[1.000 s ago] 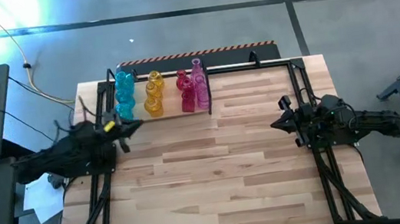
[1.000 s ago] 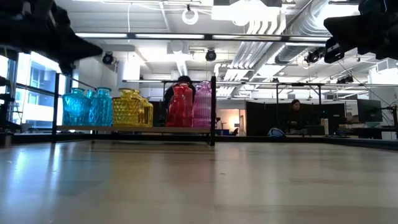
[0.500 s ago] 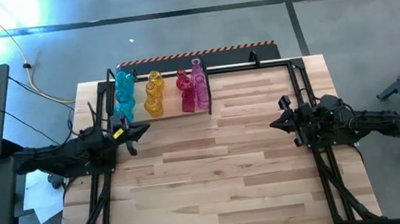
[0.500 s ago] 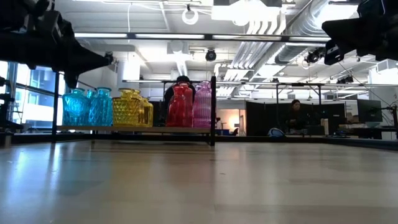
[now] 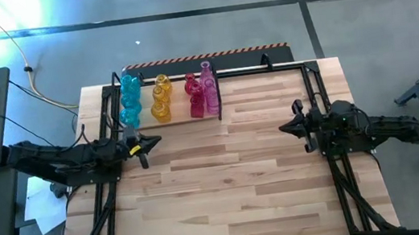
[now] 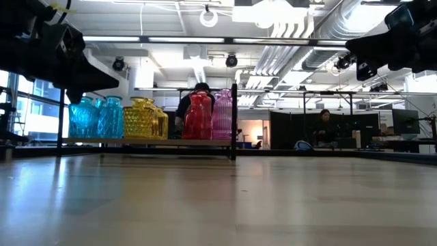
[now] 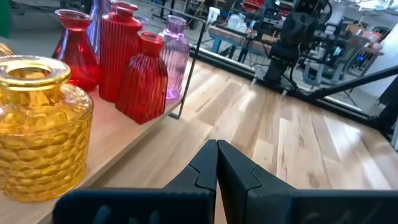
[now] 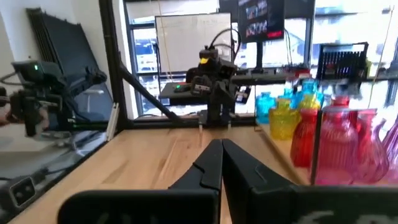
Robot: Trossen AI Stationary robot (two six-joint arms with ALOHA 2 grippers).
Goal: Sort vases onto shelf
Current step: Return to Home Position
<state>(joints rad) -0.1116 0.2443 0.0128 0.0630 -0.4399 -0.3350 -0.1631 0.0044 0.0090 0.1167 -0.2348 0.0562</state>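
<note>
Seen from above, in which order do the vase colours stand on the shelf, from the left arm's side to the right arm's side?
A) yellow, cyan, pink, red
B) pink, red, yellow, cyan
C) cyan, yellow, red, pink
C: from above, the shelf holds cyan vases first, then yellow vases, red vases and pink vases.

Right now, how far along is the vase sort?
Done: every vase in view stands on the shelf, grouped by colour: cyan vases, yellow vases, red vases, pink vases. In hand: nothing. The left end effector, near the shelf's front, and the right end effector, over the table's right side, are both shut and empty. Left: probably only parking the arms.
</note>
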